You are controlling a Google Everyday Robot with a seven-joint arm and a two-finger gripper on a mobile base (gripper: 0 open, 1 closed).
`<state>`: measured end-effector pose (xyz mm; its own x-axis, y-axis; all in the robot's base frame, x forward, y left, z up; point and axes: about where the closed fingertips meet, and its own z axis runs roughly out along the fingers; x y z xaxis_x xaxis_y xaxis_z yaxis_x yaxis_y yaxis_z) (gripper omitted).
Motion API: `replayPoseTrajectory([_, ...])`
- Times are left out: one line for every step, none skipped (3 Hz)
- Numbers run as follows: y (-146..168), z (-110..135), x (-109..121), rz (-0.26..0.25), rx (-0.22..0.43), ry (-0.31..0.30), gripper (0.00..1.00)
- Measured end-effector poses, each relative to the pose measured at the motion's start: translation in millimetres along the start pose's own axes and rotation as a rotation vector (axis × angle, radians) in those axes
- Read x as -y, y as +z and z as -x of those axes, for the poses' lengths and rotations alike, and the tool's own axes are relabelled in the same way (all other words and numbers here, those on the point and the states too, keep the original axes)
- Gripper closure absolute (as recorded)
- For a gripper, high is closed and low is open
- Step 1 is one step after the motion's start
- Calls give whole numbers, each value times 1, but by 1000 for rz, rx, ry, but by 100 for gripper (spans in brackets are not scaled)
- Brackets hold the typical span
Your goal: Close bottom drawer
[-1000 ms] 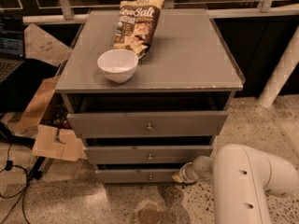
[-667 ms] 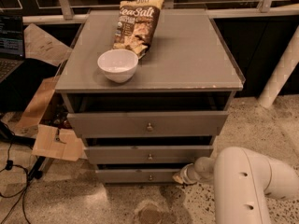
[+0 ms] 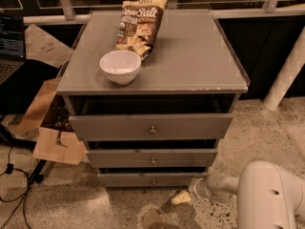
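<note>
Pincer point(image 3: 183, 197) just beside bottom drawer point(image 3: 153, 180)

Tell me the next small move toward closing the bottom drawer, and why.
Probably raise the gripper to the front of the bottom drawer. It sits near the floor, below the front's right end, seemingly not touching, and the drawer juts out with a dark gap above.
</note>
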<state>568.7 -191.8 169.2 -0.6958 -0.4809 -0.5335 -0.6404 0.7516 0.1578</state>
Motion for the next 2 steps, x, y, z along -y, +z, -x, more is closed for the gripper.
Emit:
replayPoseTrajectory([-8,-14,-8,-2,-7,48,0])
replayPoseTrajectory([-8,-16,-9,0,-9,50,0])
